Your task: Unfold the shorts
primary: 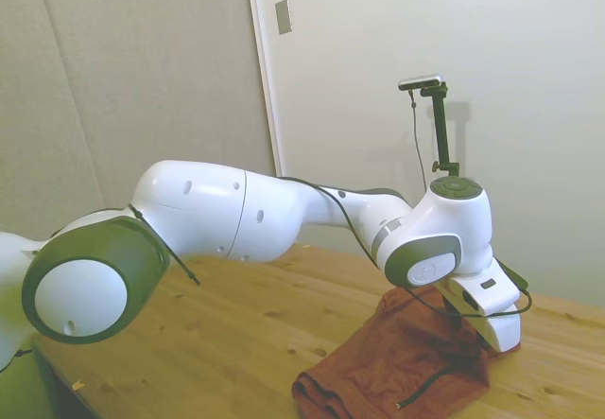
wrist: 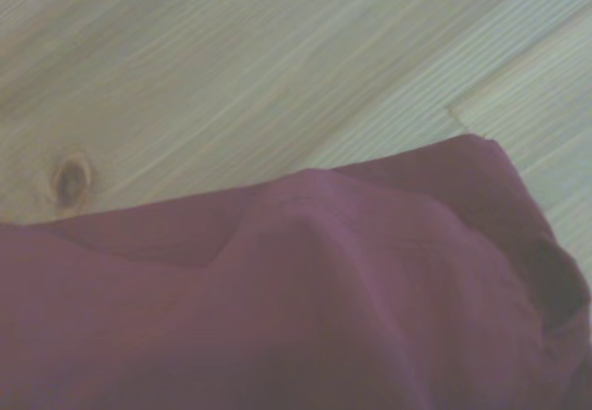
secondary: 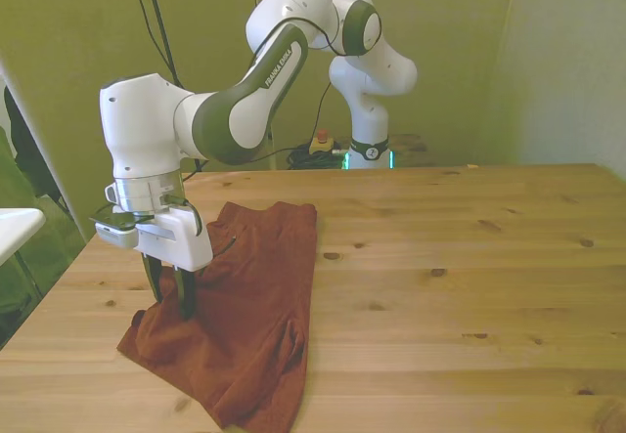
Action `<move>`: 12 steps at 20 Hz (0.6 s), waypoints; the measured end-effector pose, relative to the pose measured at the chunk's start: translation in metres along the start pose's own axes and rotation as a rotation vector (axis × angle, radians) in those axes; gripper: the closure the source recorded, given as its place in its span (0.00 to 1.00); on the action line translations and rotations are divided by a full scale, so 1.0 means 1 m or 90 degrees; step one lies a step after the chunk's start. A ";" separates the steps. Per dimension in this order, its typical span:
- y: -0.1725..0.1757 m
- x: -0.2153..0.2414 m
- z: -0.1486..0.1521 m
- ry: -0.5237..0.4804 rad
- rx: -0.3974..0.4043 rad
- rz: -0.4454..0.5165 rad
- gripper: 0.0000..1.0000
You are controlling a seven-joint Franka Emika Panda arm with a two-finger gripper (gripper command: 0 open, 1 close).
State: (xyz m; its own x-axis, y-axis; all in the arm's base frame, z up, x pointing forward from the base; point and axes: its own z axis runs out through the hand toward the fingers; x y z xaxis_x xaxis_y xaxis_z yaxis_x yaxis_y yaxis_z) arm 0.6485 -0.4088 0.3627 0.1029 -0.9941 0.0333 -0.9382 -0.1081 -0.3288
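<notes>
The shorts [secondary: 249, 306] lie rumpled on the worktop [secondary: 469, 277], directly under my claw [secondary: 168, 291] and spreading away from it toward the front view's right. Their long axis runs from the flat hem beyond the claw, on the robot's side, down to a bunched corner on the camera's side of it, so the cloth reads as 1 folded slab, not an opened pair. In the side view the fabric rises to a small peak [primary: 416, 305] just where the claw comes down. I judge from this that the 2 fingers are pinching a fold of the shorts near their edge, with the dark fingers close together and cloth gathered round them.

The wrist view shows only a hump of the fabric [wrist: 351, 280] against bare wood, with the edge close by.

What matters next: nearly all the cloth lies to one side of the claw. Drawing the pinched edge away from that side should, I think, open the fold.
</notes>
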 end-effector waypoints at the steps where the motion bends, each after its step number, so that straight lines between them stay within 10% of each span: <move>1: 0.000 0.000 0.001 -0.001 0.000 0.000 1.00; 12: -0.002 -0.001 0.004 0.004 0.006 -0.015 1.00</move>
State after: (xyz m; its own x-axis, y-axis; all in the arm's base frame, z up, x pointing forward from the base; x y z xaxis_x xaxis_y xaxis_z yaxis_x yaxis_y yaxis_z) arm 0.6512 -0.4074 0.3594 0.1233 -0.9912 0.0479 -0.9323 -0.1322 -0.3368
